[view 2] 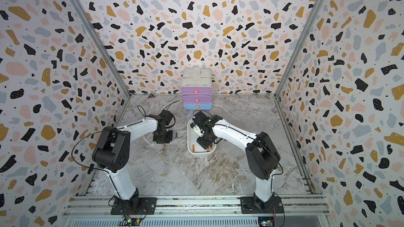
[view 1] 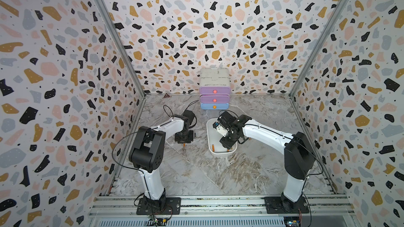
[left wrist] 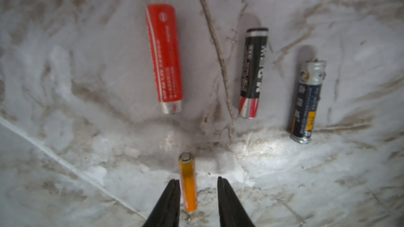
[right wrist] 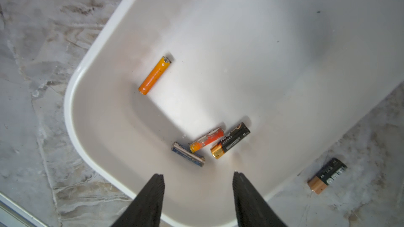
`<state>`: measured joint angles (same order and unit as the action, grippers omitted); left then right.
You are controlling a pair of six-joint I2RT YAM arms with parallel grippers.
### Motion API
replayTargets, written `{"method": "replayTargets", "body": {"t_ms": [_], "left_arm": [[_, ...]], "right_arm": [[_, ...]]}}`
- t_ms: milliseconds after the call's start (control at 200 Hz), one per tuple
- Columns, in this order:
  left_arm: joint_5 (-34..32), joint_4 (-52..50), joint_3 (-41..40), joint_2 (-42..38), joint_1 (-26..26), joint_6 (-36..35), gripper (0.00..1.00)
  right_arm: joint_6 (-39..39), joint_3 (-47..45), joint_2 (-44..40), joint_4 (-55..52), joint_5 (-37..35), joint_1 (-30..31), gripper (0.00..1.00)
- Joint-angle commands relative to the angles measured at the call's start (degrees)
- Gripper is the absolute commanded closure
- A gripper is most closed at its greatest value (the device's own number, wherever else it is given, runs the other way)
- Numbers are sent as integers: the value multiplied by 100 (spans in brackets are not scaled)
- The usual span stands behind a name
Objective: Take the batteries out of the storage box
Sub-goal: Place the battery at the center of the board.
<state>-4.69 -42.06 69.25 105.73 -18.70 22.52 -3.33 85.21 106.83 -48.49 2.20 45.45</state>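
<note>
Left gripper (left wrist: 197,179) released beside orange battery (left wrist: 188,184); right gripper (right wrist: 198,174) spread over storage box (view 1: 219,152), partly arm-hidden.

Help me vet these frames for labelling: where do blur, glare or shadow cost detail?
Left wrist view: soft throughout, the orange battery at the left pincer blurred, glare on the marble tabletop. Right wrist view: sharper, with shadows mottling the storage box floor. Both top views: wide-angle bend, batteries too small to read.
</note>
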Motion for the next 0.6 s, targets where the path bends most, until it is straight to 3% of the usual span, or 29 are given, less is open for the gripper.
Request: {"method": "replayTargets", "body": {"t_ms": [0,265,400,596], "left_arm": [[104,-108,12,-385,31,92,65],[101,-427,210,-1243,30,121,62],[-48,-92,-140,-1823,44,170,61],[56,161,-567,-2388,216,309,60]], "right_arm": [[-453,277,189,-354,267,34,44],[-883,463,690,-230,558,26,45],[-1116,514,938,-168,693,34,46],[-1326,695,1449,-187,141,25,52]]}}
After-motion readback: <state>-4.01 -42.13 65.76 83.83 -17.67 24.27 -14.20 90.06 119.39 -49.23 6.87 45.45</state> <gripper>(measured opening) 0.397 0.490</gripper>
